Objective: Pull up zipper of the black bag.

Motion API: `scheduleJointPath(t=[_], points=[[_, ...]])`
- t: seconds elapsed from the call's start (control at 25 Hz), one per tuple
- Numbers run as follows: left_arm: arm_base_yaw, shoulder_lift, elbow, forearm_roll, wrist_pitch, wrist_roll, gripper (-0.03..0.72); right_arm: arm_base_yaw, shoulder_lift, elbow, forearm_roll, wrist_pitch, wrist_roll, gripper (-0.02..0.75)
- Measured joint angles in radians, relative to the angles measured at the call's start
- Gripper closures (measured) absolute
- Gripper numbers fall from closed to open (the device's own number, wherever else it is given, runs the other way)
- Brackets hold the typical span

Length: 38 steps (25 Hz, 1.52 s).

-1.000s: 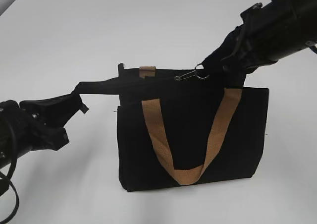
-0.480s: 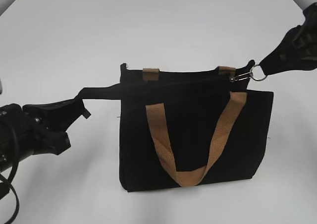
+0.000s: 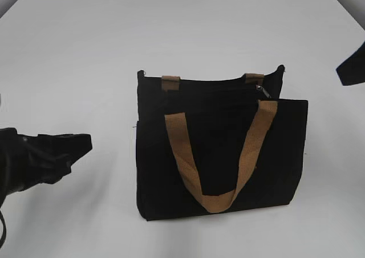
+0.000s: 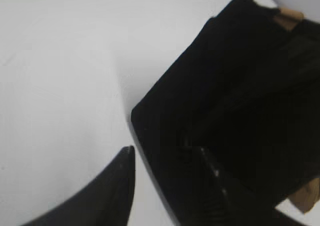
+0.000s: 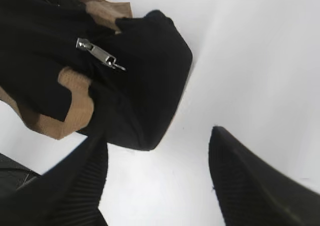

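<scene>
The black bag [image 3: 222, 155] stands upright on the white table with its tan handles hanging down the front. The zipper runs along its top edge, and the silver pull tab [image 3: 260, 89] sits at the right end; it also shows in the right wrist view [image 5: 97, 53]. My left gripper [image 3: 80, 144] is open and empty, off to the bag's left; in the left wrist view the left gripper [image 4: 167, 156] is beside the bag's corner [image 4: 165, 116]. My right gripper [image 3: 351, 71] is open and empty, off to the bag's right; the right wrist view shows the right gripper [image 5: 157, 151] just past the bag's end [image 5: 150, 86].
The white table [image 3: 171, 29] spreads all round the bag. A darker edge shows at the far top corners of the exterior view.
My right gripper has let go of the pull tab and drawn away to the right. My left gripper has let go of the bag's black end strap and drawn back left. The bag has settled.
</scene>
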Motion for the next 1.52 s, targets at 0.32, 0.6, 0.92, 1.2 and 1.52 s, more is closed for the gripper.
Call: scheduleJointPath(t=[0.32,0.6,0.92,1.2,1.52], points=[[0.0,-0.24,-0.315,0.106,0.977,0.001,0.315,0.0,-0.188,0.0,-0.163,0.23,0.199,0.211],[0.0,-0.515,-0.414,0.204,1.531,0.002,0.315,0.0,-0.478,0.169,-0.188,0.263,0.247,0.21],[0.0,-0.951,-0.397,0.183,1.69,0.052,0.315,0.0,-0.894,0.441,-0.23,0.277,0.253,0.21],[0.0,-1.241,-0.373,0.14,1.736,0.134,0.315,0.0,-1.092,0.486,-0.278,0.282,0.254,0.21],[0.0,-1.255,-0.306,0.13,1.616,0.143,0.315,0.0,-1.105,0.525,-0.279,0.18,0.256,0.21]])
